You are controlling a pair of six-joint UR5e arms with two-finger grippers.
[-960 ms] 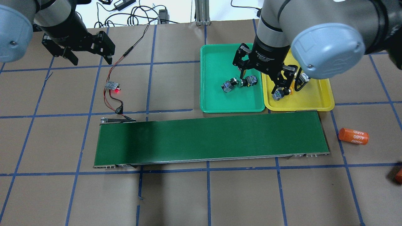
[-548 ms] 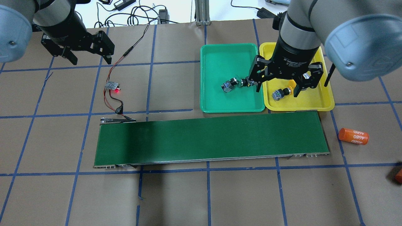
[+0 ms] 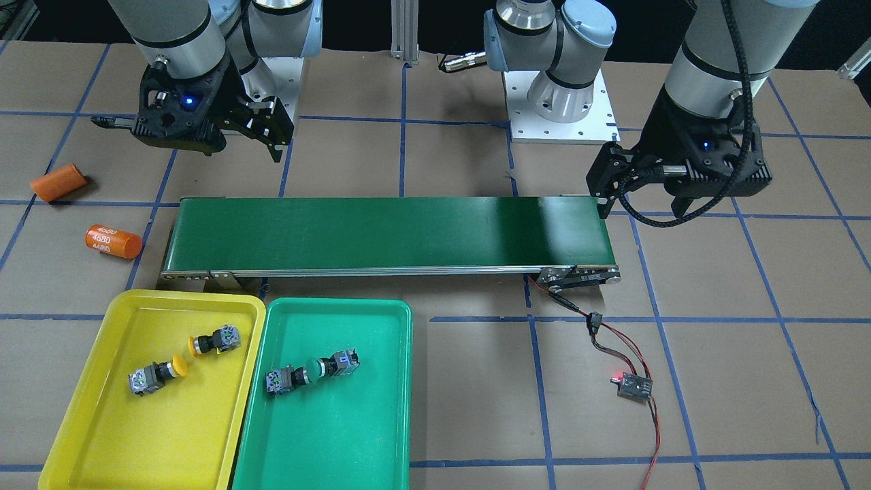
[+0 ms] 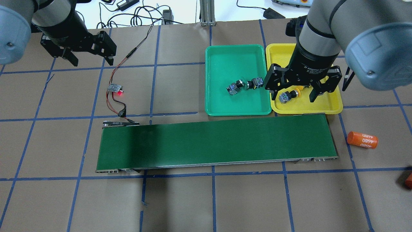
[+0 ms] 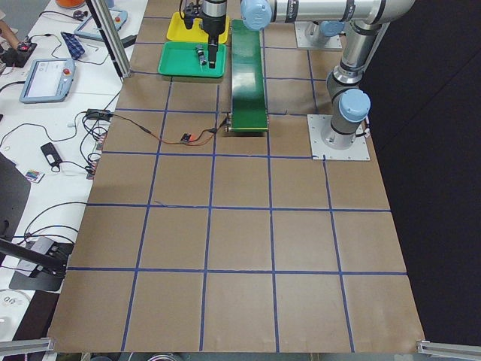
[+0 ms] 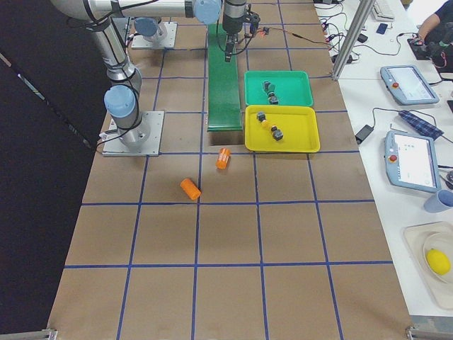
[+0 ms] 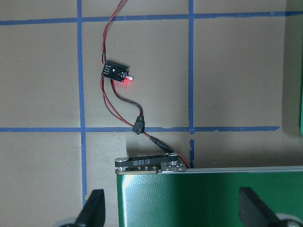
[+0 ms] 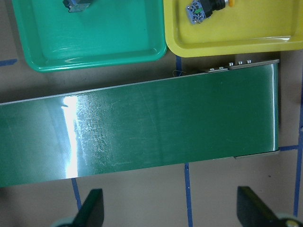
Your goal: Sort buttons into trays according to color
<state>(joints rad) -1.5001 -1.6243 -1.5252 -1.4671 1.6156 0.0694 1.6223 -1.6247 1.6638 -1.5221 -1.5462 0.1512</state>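
Note:
Two yellow-capped buttons [image 3: 214, 340] [image 3: 155, 376] lie in the yellow tray [image 3: 136, 435]. Two green-capped buttons [image 3: 286, 379] [image 3: 337, 364] lie in the green tray [image 3: 326, 435]. In the overhead view my right gripper [image 4: 293, 93] hangs open and empty above the near part of the yellow tray [image 4: 325, 103], over one yellow button [image 4: 287, 95], and hides the other. The right wrist view shows the open fingers [image 8: 92, 208] high above the belt. My left gripper [image 4: 91, 59] is open and empty over the table's far left, away from both trays.
A long dark-green conveyor belt [image 4: 215, 141] lies in front of the trays. A small circuit board [image 4: 115, 87] with red wires lies near its left end. An orange cylinder [image 4: 362, 139] lies right of the belt, and another [image 3: 58, 182] beyond it.
My right gripper moved right and nearer. The buttons stay in the trays. The left arm barely moved.

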